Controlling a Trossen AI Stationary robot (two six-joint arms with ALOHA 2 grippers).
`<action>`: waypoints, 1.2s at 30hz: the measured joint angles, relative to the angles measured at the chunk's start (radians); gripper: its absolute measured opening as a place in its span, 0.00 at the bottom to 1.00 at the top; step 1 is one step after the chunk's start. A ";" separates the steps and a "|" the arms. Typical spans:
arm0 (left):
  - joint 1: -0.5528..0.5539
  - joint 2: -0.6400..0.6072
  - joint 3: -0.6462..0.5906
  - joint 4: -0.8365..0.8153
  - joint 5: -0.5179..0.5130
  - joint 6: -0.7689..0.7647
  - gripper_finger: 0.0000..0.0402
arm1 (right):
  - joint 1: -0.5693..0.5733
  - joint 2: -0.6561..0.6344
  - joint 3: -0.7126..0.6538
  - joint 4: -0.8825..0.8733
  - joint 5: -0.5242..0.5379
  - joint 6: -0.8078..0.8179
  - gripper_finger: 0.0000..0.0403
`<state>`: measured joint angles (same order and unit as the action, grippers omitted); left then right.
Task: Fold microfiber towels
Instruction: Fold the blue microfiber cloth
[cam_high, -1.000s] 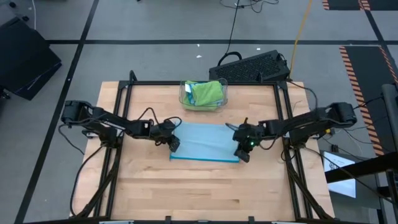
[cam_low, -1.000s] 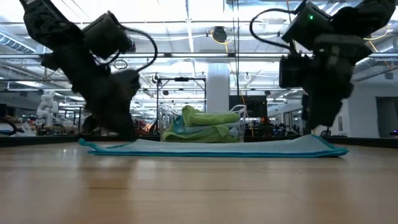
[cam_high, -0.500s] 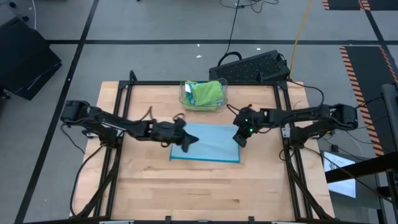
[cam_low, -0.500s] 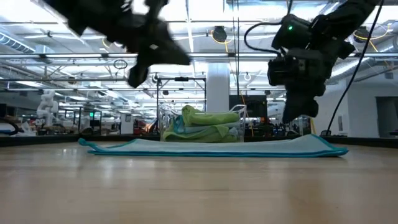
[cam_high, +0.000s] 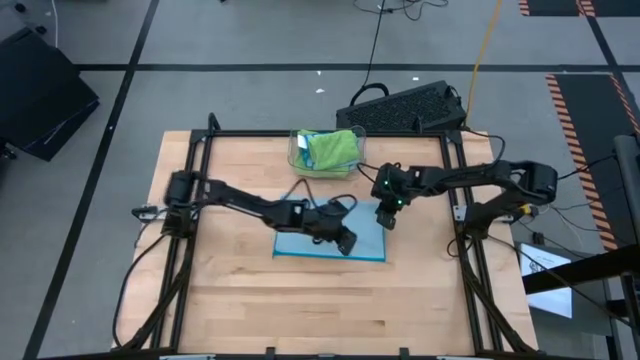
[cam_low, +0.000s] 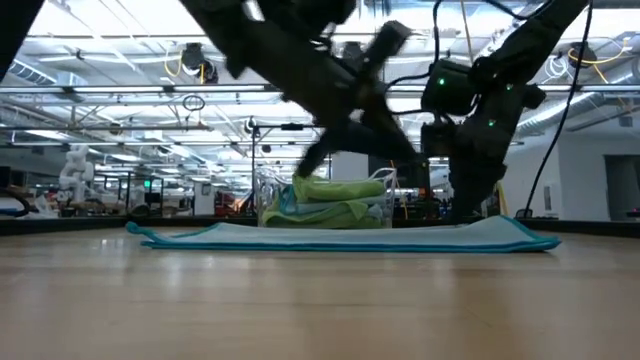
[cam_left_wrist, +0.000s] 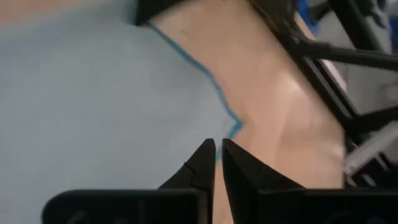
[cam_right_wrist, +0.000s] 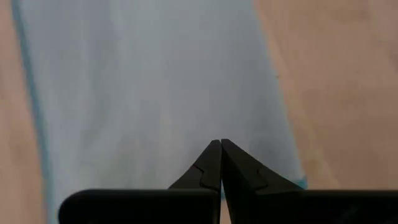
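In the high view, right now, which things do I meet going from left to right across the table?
Left gripper over the light blue towel → right gripper at the towel's right edge. The bin of folded towels overlaps them in the order.

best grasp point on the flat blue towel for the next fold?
Probably a corner. The blue towel lies flat on the table, so only its edges and corners offer something to pinch. Come from above, at the near right corner: the left gripper, shut, hangs just over it. The right gripper is shut over the far right edge.
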<state>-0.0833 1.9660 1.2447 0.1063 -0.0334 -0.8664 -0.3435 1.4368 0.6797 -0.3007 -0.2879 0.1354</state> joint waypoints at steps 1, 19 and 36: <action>0.000 0.032 0.033 0.000 0.026 0.000 0.08 | -0.008 0.013 0.001 0.002 0.008 -0.015 0.00; -0.067 0.094 0.068 -0.433 0.275 0.040 0.08 | 0.179 0.044 -0.008 -0.053 -0.032 0.470 0.00; -0.102 -0.105 0.065 -0.749 0.213 0.492 0.08 | 0.574 -0.005 -0.001 0.288 0.155 1.161 0.00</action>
<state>-0.1851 1.8605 1.3098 -0.6428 0.1800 -0.3748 0.2300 1.4319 0.6792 -0.0126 -0.1326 1.2968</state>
